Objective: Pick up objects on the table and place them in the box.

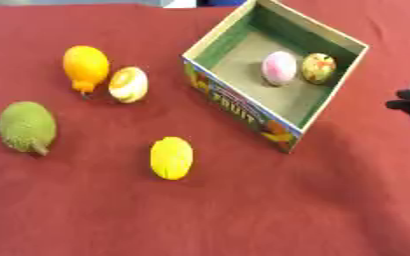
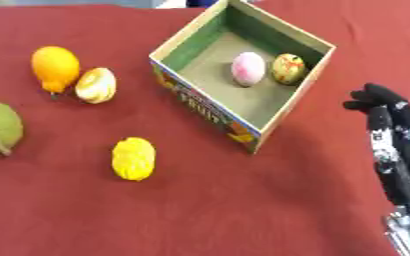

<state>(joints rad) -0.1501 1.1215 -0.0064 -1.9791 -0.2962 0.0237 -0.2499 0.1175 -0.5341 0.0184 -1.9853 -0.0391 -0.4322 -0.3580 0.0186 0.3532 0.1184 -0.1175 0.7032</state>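
The box point(image 1: 243, 107) stands open at the far right part of the red tabletop point(image 1: 243, 215), turned at an angle, with green inner walls and a printed fruit picture on its near side. Inside it lie two things side by side, nearly touching: a pink egg-shaped fruit point(image 1: 278, 68) and a yellow-green speckled fruit point(image 1: 319, 68). Four things are not yet in the box. The yellow lemon-like fruit point(image 1: 171, 157) lies nearest, in front of the box and a little to its left. Farther left, an orange fruit point(image 1: 86, 66) and a cream and orange striped fruit point(image 1: 128, 84) lie just beside each other, and a green rough fruit point(image 1: 26, 126) lies near the left edge. The right hand point(image 2: 392, 130) stands at the right edge, beside the box, fingers up and relaxed, holding nothing; the left hand does not show. I think the main risk is the reach: the right hand must pass the box's near corner to get to the yellow fruit, so the arm could push the box. The round fruits could also roll away if touched from the side.
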